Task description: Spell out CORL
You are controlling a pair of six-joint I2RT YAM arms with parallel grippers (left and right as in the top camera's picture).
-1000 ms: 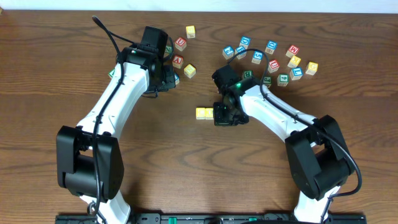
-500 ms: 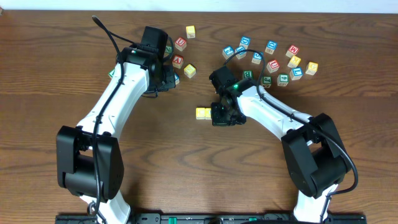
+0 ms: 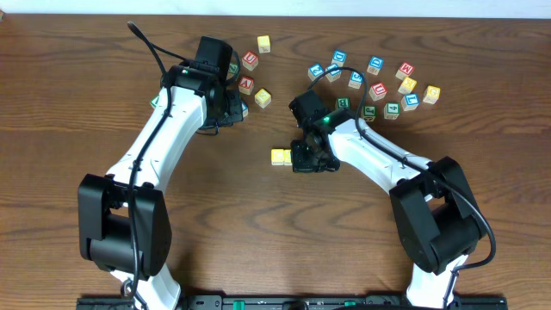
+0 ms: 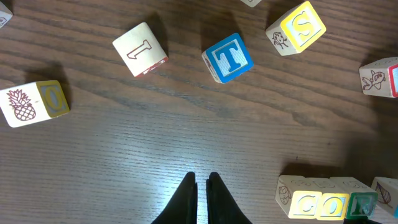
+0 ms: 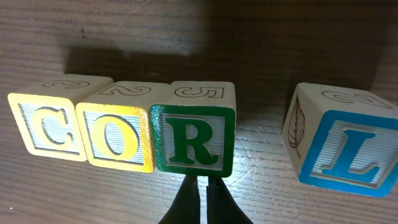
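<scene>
In the right wrist view a yellow C block (image 5: 51,124), a yellow O block (image 5: 117,134) and a green R block (image 5: 194,137) stand touching in a row. A blue L block (image 5: 339,149) stands apart to their right, slightly turned. My right gripper (image 5: 200,182) is shut and empty, its tips at the R block's near face. In the overhead view it (image 3: 307,158) sits just right of the yellow blocks (image 3: 280,157). My left gripper (image 4: 202,182) is shut and empty above bare wood, and the C-O-R row (image 4: 323,202) shows at its lower right.
Near the left gripper lie a blue T block (image 4: 228,58), a yellow S block (image 4: 296,28), a red-lettered block (image 4: 140,48) and a pineapple block (image 4: 34,101). Several loose letter blocks (image 3: 379,82) are scattered at the back right, with more near the left wrist (image 3: 250,73).
My right gripper has shifted slightly left toward the yellow blocks. The left arm has not moved.
</scene>
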